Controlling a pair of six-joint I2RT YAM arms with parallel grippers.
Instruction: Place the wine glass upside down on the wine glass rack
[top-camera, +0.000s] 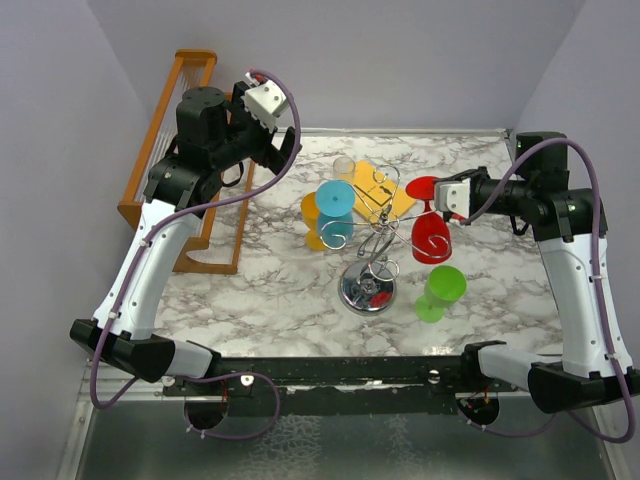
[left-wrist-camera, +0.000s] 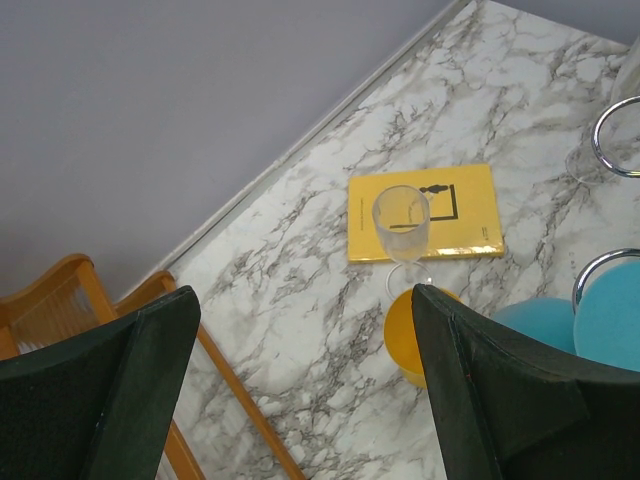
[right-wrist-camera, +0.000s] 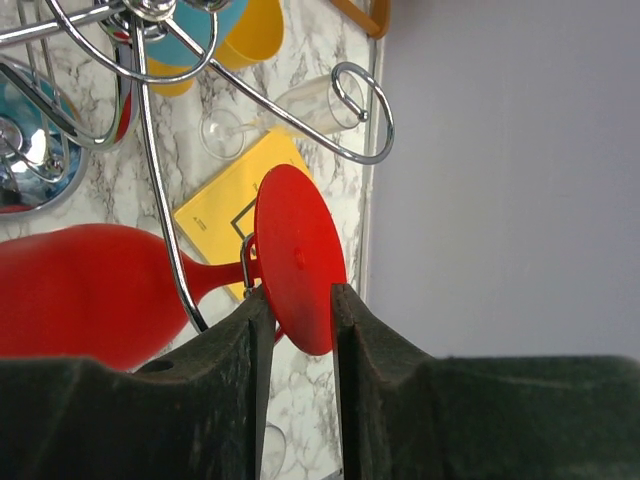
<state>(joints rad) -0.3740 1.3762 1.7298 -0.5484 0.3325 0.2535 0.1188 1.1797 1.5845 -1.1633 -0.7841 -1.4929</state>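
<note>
Between right fingers (right-wrist-camera: 228, 400), wine glass foot (right-wrist-camera: 298, 255)

The right pincer (right-wrist-camera: 298, 300) is opening around the round foot of the red glass (right-wrist-camera: 90, 290), one finger on each side, with the bowl stretching off to the left. A small wire hook of the rack (right-wrist-camera: 150, 160) sits at the stem beside the foot. Behind, a yellow card (right-wrist-camera: 215, 215) and a clear glass (right-wrist-camera: 310, 105) are near the worktop (right-wrist-camera: 330, 60) edge against the wall.

A flat yellow booklet (top-camera: 385, 190), a clear plastic flute (left-wrist-camera: 401, 222) and a green plastic goblet (top-camera: 443, 286) sit on the white marbled surface (top-camera: 260, 275)
</note>
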